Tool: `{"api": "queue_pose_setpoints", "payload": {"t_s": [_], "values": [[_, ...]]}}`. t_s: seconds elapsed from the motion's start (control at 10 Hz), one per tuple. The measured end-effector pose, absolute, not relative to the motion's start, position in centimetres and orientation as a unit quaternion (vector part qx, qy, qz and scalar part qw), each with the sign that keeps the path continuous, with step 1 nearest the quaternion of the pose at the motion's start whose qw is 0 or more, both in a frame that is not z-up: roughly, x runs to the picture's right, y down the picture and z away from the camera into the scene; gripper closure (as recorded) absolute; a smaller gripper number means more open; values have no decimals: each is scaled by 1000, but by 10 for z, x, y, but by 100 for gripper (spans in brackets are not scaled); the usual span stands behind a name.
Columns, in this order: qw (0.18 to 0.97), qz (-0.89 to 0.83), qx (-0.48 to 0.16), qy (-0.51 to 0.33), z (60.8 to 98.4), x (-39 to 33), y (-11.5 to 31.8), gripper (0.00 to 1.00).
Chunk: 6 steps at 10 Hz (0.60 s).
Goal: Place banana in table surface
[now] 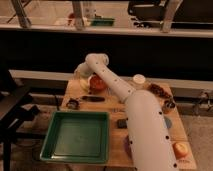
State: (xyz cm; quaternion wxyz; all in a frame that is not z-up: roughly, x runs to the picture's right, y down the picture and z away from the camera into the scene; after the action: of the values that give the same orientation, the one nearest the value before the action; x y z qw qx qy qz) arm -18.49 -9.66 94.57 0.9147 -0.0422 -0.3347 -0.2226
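Observation:
My arm reaches from the lower right across the light tan table surface to its far left corner. The gripper hangs below the wrist joint there, pointing down, well above the wood. A small pale-yellow banana lies on the table below its tip, and the gripper is shut above it. An orange-red piece lies right beside it on the right.
A green tray fills the near left of the table. A white cup stands at the back. Small dark items lie mid-table. A brown item and an orange fruit sit on the right side.

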Motion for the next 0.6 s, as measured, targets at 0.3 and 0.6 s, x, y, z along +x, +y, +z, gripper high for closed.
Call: {"api": "queue_pose_setpoints", "payload": {"t_s": [0.3, 0.6], "values": [[913, -229, -45, -336, 949, -190, -96, 82], [910, -234, -55, -338, 955, -194, -88, 48]]}}
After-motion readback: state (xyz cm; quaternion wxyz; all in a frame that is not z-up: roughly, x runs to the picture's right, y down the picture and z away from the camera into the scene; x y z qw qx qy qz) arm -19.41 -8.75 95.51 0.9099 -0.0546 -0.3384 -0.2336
